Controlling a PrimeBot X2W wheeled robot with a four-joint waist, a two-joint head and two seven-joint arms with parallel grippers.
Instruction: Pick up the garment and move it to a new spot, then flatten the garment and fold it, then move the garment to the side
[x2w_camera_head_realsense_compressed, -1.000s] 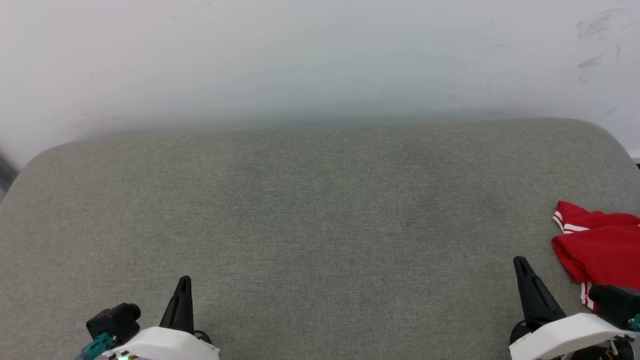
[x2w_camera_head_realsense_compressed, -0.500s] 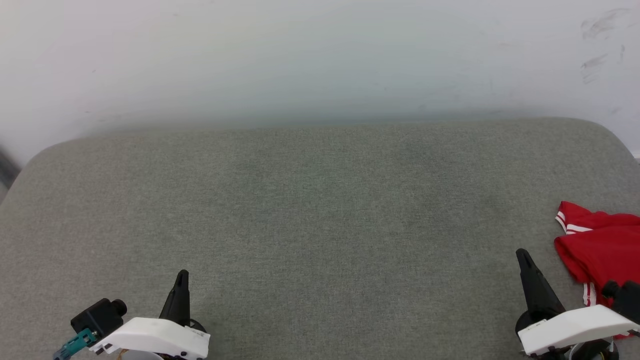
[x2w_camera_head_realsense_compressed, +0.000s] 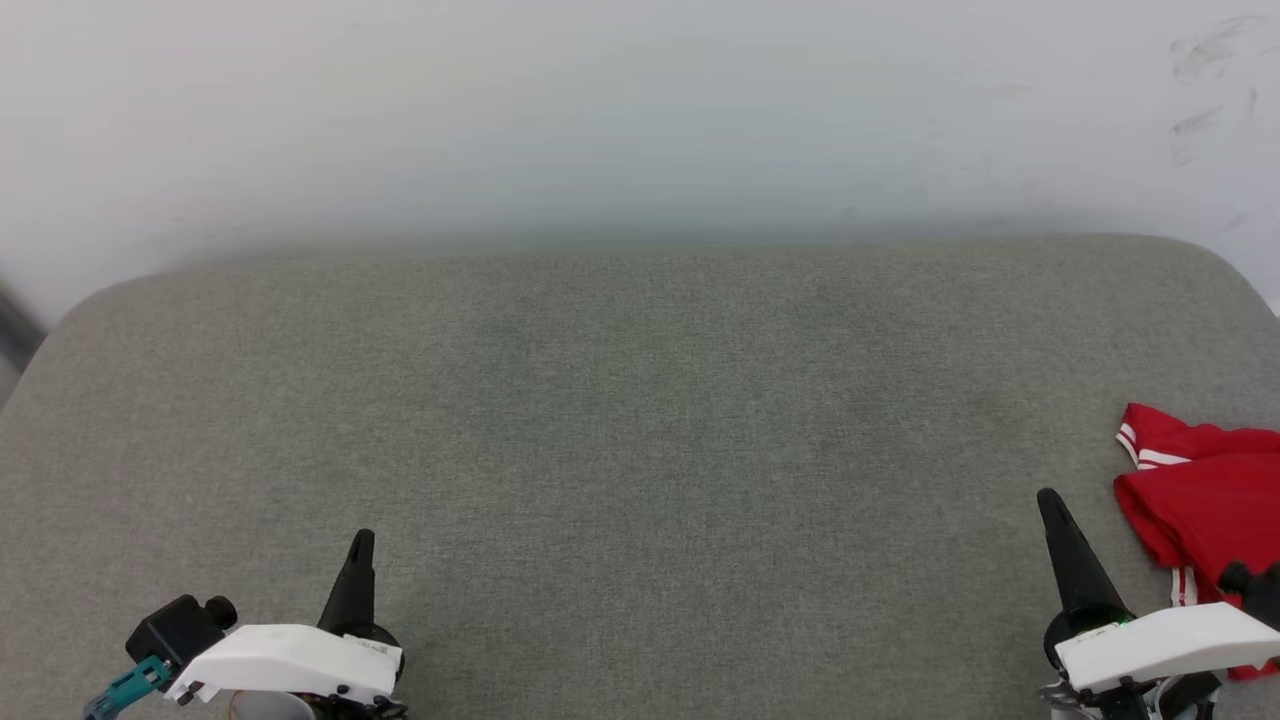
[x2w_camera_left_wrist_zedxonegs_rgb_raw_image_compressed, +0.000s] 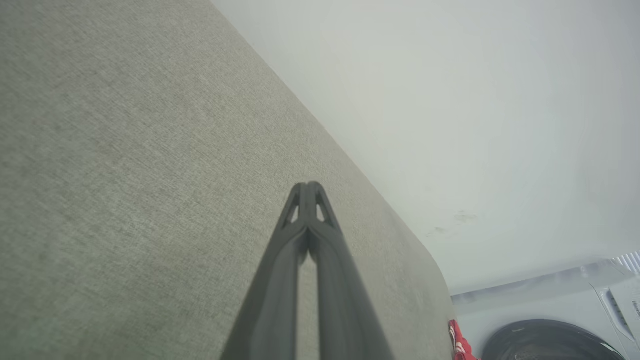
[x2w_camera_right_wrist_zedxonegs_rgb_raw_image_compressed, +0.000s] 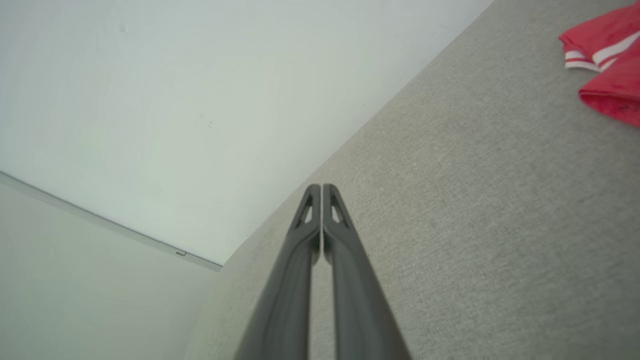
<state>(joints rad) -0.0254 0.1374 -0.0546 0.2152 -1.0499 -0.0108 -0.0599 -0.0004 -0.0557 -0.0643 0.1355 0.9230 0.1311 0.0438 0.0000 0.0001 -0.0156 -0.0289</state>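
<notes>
The red jersey (x2w_camera_head_realsense_compressed: 1200, 480) lies crumpled at the right edge of the table (x2w_camera_head_realsense_compressed: 640, 450), just beside your right gripper (x2w_camera_head_realsense_compressed: 1048, 500). Its fingers and those of the left gripper (x2w_camera_head_realsense_compressed: 362, 542) are pressed together and empty. If you reach like this, you may push the cloth off.

Bright, even light — barely a shadow on the grey fabric surface (x2w_camera_head_realsense_compressed: 640, 450). The white wall (x2w_camera_head_realsense_compressed: 640, 100) looks hazy; wrist views warp at the edges, the left gripper (x2w_camera_left_wrist_zedxonegs_rgb_raw_image_compressed: 309, 187) blurred near the lens.

The garment (x2w_camera_head_realsense_compressed: 1205, 490) is lying way over at the right edge of the padded surface (x2w_camera_head_realsense_compressed: 640, 450), just right of the right gripper (x2w_camera_head_realsense_compressed: 1048, 500). The left gripper (x2w_camera_head_realsense_compressed: 362, 542) is hanging out front left, well apart from it, with the wall (x2w_camera_head_realsense_compressed: 640, 120) running behind.
</notes>
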